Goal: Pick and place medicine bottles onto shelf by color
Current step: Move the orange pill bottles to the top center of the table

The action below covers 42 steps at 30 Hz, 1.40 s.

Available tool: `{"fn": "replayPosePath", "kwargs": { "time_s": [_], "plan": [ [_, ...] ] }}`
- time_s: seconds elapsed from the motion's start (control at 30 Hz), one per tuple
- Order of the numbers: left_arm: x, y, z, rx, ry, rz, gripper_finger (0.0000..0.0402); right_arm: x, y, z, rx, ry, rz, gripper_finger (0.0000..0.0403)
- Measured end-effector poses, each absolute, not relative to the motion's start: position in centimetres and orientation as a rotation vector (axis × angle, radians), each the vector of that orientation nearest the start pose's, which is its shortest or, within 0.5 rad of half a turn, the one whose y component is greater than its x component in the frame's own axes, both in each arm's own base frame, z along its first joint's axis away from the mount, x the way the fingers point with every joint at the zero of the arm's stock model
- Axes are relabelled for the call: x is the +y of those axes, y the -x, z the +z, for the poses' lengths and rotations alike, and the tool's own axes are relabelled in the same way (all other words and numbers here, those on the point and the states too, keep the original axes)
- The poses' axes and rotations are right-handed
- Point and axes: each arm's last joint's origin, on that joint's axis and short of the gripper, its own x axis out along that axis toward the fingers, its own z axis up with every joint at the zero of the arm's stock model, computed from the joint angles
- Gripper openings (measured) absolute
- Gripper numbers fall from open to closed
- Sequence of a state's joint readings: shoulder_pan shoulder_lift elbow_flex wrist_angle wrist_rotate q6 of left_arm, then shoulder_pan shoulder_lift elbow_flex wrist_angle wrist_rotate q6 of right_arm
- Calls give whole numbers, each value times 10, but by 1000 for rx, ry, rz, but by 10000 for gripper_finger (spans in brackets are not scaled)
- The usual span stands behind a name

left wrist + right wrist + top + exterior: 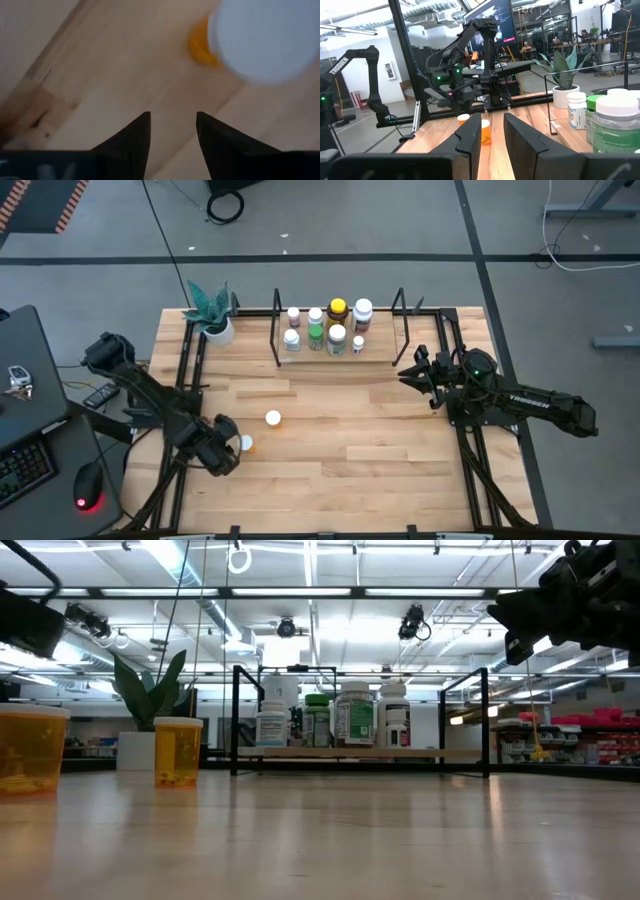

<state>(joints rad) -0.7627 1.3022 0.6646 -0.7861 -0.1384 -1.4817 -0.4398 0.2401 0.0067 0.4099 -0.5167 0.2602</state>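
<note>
Already eight medicine bottles (327,327) crowd the shelf (380,358); two orange bottles (272,418) wait on the table, the left gripper (171,131) hovering there, fingers spread, empty

Eight medicine bottles (327,326) stand upright in two rows on the shelf (340,358), a low light-wood board with black wire uprights at the tabletop's far edge. One is green (316,332), one yellow-capped (338,308), the rest white-capped. Two orange bottles with white caps stand upright on the open tabletop, well apart from the shelf: one (273,418) nearer the middle, the other (246,443) toward the left front.
</note>
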Motion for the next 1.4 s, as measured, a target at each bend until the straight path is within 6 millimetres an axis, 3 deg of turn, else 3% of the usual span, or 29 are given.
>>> {"fn": "replayPosePath", "kwargs": {
  "time_s": [0.33,0.57,0.97,1.4],
  "plan": [
    [-121,-182,145,1269,493,415,142,-33,-103,184,-146,-178,96,91],
    [-104,-204,144,1201,470,375,128,-33,-103,184,-145,-179,96,91],
    [-66,-225,146,1120,340,393,121,-33,-103,184,-146,-178,97,91],
    [-45,-236,148,1054,266,409,121,-33,-103,184,-146,-178,97,91]
  ]
}}
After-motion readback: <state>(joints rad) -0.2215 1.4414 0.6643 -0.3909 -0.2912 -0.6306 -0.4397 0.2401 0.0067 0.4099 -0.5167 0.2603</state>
